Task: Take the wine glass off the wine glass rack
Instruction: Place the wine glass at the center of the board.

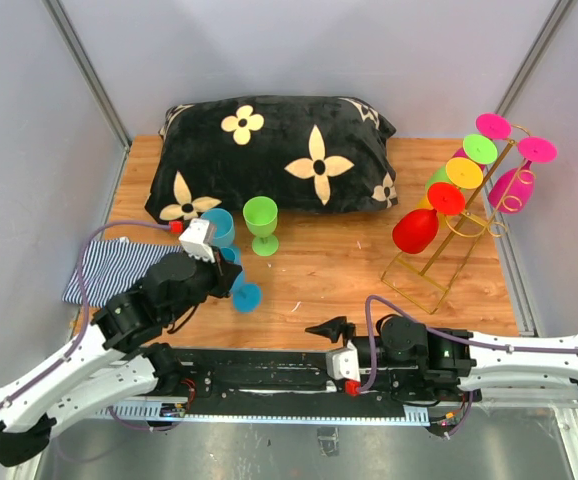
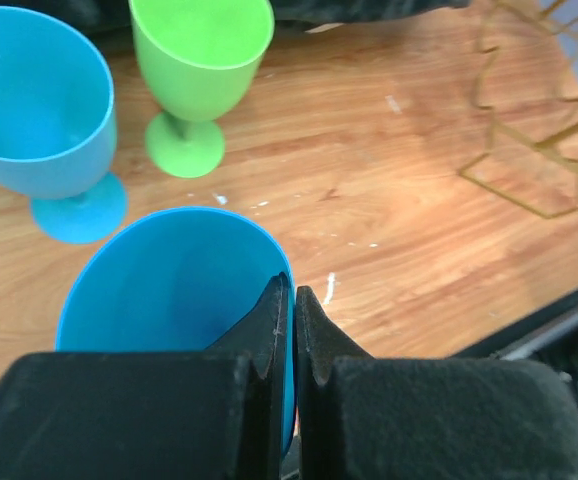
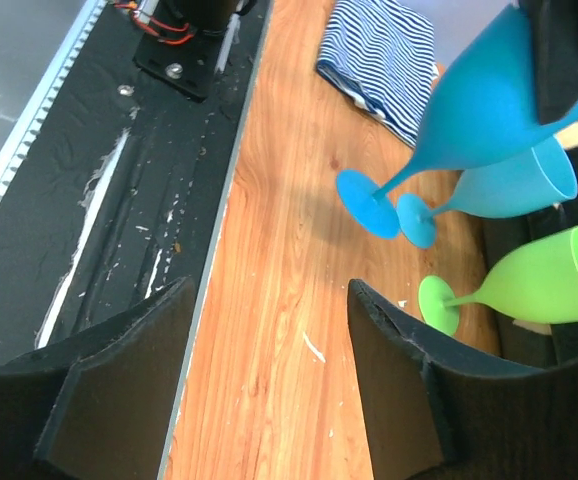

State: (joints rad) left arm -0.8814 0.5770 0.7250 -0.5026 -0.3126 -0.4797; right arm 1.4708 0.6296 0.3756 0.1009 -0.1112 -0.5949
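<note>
Wine glass (image 2: pixel 159 300), a blue one, is off the rack (image 1: pixel 469 226) and hangs tilted from the left hand (image 2: pixel 292 298). That hand is clamped on the rim, one finger inside the bowl and one outside. From the hand the glass's long axis slants down toward the near edge, with the bowl up at the fingers and the foot low over the tabletop (image 1: pixel 329 275). Whether the foot touches the wood I cannot tell. To stand it, I judge the hand must bring the stem upright before letting go.

Just beyond, toward the far edge, a second blue glass (image 2: pixel 39 100) and a green glass (image 2: pixel 201 60) stand upright near each other. The free wood therefore lies to the near and right side of the foot. A striped cloth (image 1: pixel 109 268) lies at the left edge and a pillow (image 1: pixel 269 150) along the far edge.

The right hand (image 3: pixel 269 400), fingers apart and empty, lies at the near edge pointing left. It is well apart from the rack by the right edge, yet is the nearer arm to it. More glasses hang there bowl-down, the lowest a red glass (image 1: pixel 416 230).
</note>
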